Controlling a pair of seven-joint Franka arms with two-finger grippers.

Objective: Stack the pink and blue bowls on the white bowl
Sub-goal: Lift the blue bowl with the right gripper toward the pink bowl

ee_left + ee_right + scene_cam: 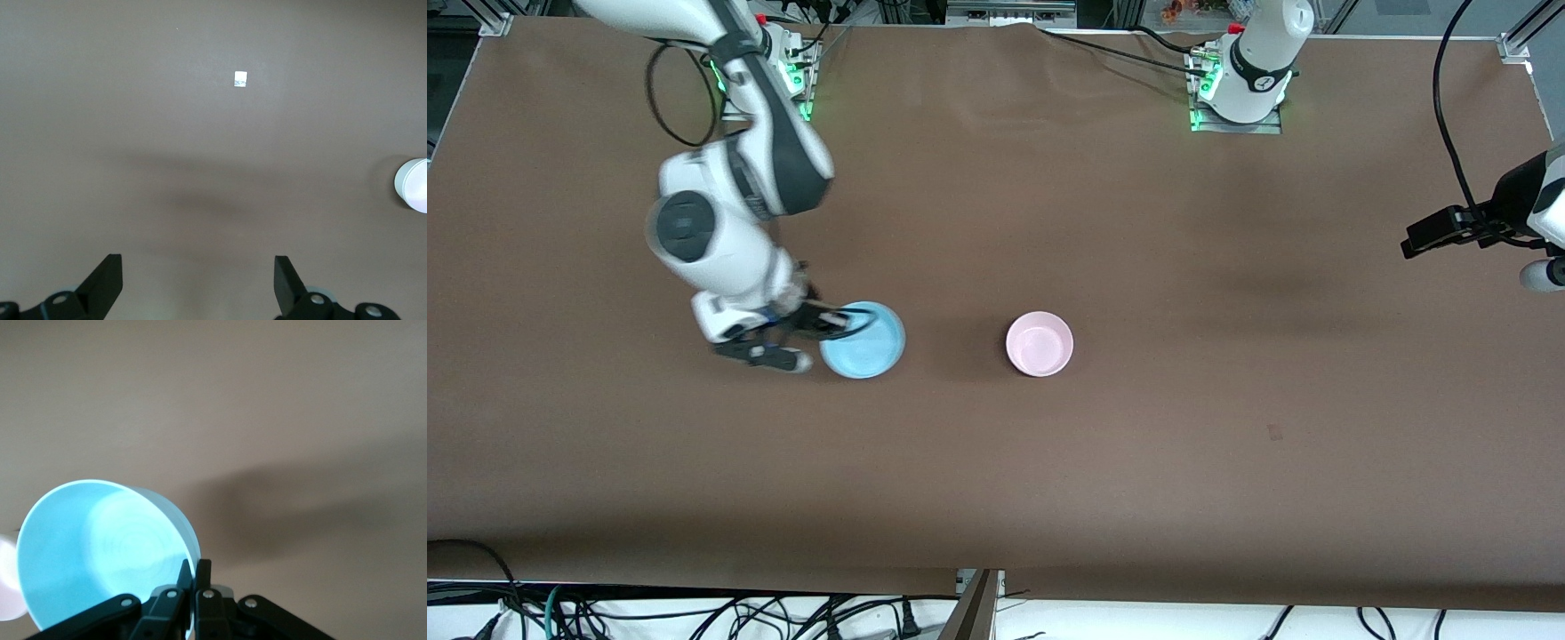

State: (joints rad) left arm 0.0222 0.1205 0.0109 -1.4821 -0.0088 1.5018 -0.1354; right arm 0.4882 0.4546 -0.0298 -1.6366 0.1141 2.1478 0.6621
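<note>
My right gripper is shut on the rim of the light blue bowl and holds it tilted well above the table, toward the right arm's end. In the right wrist view the fingers pinch the blue bowl's wall. The pale pink bowl stands upright near the table's middle; its edge shows in the right wrist view. No separate white bowl shows in the front view. A whitish round bowl sits at the edge of the left wrist view. My left gripper is open and empty and waits over the left arm's end.
The brown table cover is bare around the bowls. A small white tag lies on it under the left wrist camera. Cables hang along the table's front edge.
</note>
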